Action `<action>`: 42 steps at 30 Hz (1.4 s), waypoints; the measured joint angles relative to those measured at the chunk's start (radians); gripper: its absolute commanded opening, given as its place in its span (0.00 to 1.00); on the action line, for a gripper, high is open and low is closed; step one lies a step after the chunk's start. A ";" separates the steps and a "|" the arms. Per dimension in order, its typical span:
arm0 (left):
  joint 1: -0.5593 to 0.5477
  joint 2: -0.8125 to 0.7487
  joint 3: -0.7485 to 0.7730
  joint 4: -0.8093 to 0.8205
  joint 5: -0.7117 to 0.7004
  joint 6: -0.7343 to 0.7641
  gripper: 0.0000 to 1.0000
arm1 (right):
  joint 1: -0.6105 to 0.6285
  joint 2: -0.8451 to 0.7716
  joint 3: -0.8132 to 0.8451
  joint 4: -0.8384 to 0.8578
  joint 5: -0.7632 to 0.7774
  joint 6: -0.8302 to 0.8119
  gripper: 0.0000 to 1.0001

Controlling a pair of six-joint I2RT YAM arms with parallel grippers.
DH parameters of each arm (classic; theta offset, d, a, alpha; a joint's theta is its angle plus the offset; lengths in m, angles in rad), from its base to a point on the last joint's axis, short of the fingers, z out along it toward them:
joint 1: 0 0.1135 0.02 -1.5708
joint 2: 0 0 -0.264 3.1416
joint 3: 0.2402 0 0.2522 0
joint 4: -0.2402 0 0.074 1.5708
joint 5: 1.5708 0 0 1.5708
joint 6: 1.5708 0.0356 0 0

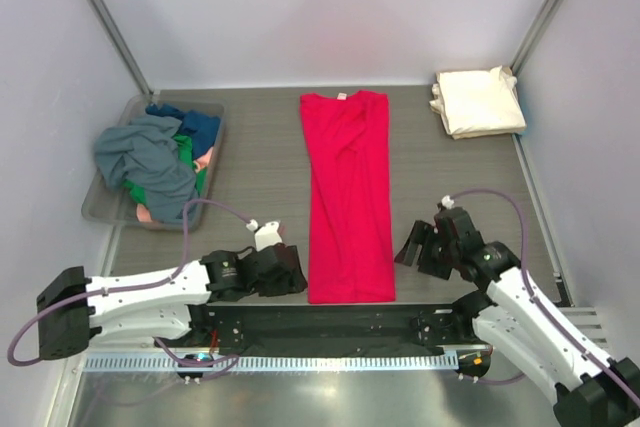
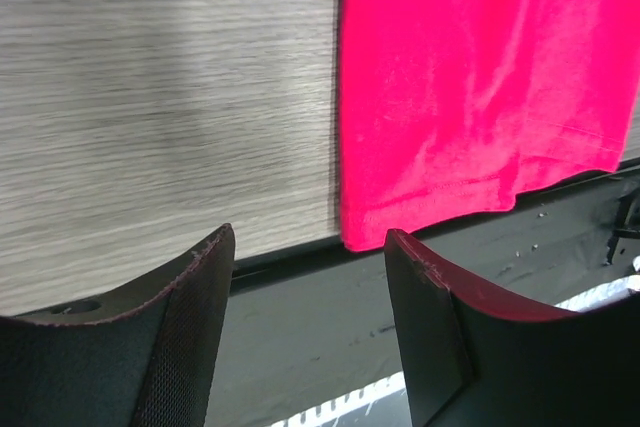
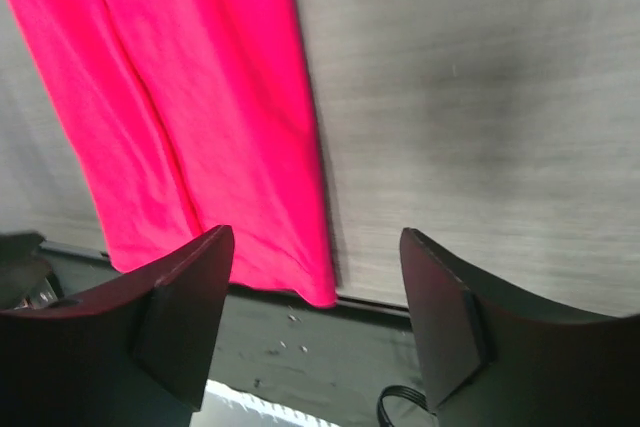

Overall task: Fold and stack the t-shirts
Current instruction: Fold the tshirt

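Left pincer (image 1: pixel 290 272), right pincer (image 1: pixel 415 247): both parted wide, empty, flanking hem corners of red t-shirt (image 1: pixel 347 207). Shirt lies as long narrow strip down bench (image 1: pixel 260 167) middle, hem at near edge. Cloth looks light, limp, likely to sag; pinch at hem corners. Cream t-shirt (image 1: pixel 480 102) folded, far right corner. Other t-shirts (image 1: pixel 150 157) heaped in bin (image 1: pixel 100 209), left edge.

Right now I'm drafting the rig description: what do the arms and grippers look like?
White shells and black joints on left arm and right arm, a greyish-purple cable looping along each. Black left gripper and right gripper; wedge-shaped fingers with reddish edges.
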 measured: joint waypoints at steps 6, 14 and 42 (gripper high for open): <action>-0.016 0.130 -0.006 0.119 0.040 -0.027 0.62 | 0.081 -0.095 -0.118 -0.013 -0.023 0.110 0.66; -0.053 0.245 -0.006 0.211 0.067 -0.060 0.52 | 0.211 -0.092 -0.215 0.058 -0.035 0.207 0.57; -0.026 0.160 0.351 -0.103 -0.069 -0.028 0.00 | 0.307 -0.006 0.193 -0.065 0.192 0.253 0.01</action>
